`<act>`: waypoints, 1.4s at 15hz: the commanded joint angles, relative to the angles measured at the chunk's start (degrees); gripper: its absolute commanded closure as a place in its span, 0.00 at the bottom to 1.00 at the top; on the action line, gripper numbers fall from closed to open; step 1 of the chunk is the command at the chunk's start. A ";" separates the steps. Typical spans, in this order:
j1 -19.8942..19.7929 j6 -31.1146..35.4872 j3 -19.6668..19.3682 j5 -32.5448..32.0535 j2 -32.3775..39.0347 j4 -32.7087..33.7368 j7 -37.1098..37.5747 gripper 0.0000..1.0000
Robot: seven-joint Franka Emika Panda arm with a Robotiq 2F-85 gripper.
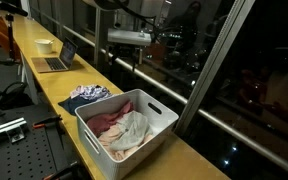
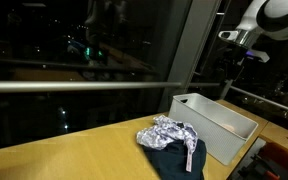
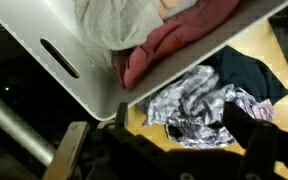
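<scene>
Two cloths lie heaped on the table (image 1: 189, 155) just beside the bin (image 1: 92, 138): a patterned cloth (image 3: 199, 105) bunched against a dark cloth (image 3: 246, 70). Well above them hangs the gripper (image 3: 169, 150), pointing down at the patterned cloth, its fingers (image 3: 76, 150) spread wide with nothing between them. In an exterior view the arm (image 2: 269, 15) comes in from high up and bends down at the wrist, near the window. Inside the bin a red cloth (image 3: 179, 40) and a white cloth (image 3: 114, 20) lie crumpled together. Farther along the table stand a laptop (image 1: 56, 58) and a bowl (image 1: 44, 45).
</scene>
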 commanded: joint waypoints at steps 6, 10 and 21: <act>-2.61 11.03 -2.97 -3.85 19.68 4.02 -8.05 0.00; -2.67 15.65 -3.87 -8.60 28.87 6.38 -4.65 0.00; -4.04 17.38 -5.07 -13.10 41.44 13.18 2.88 0.33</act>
